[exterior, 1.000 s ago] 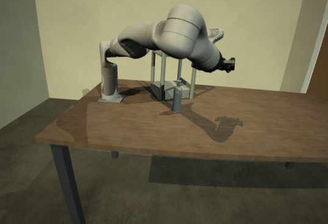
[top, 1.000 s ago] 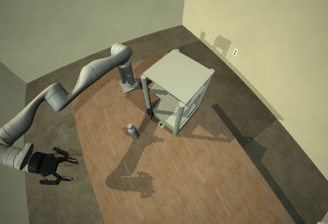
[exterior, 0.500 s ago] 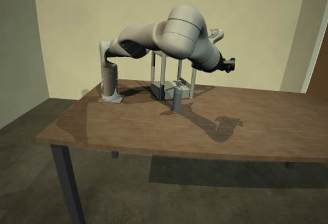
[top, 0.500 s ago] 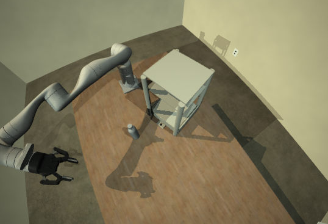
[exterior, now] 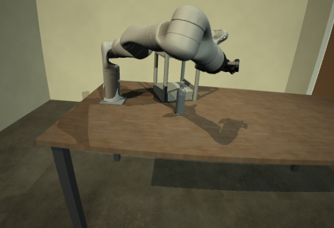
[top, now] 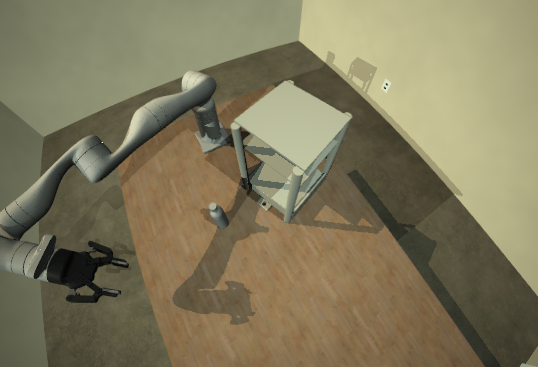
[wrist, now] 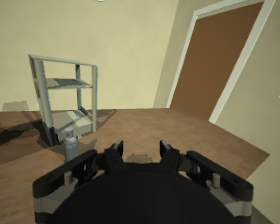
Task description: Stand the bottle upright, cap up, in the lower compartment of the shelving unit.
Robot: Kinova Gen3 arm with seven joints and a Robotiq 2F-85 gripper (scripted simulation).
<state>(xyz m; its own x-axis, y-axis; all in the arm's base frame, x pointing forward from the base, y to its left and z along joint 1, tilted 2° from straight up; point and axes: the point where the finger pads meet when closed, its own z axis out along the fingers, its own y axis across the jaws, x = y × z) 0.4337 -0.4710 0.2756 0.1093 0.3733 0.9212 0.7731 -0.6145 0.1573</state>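
A grey bottle [top: 218,215] stands upright, cap up, on the wooden table a short way in front of the shelving unit [top: 292,147]. It also shows in the exterior view [exterior: 180,99] and in the wrist view [wrist: 70,145]. The shelving unit [exterior: 174,76] has a flat top, four posts and a lower compartment near the table top. My gripper [top: 116,277] is open and empty, held high in the air well away from the bottle. The wrist view shows the fingertips apart with nothing between them.
The arm's base [top: 210,128] stands on the table beside the shelving unit. A brown door [wrist: 221,57] is in the wall ahead of the wrist camera. The table edge [exterior: 186,155] runs along the front.
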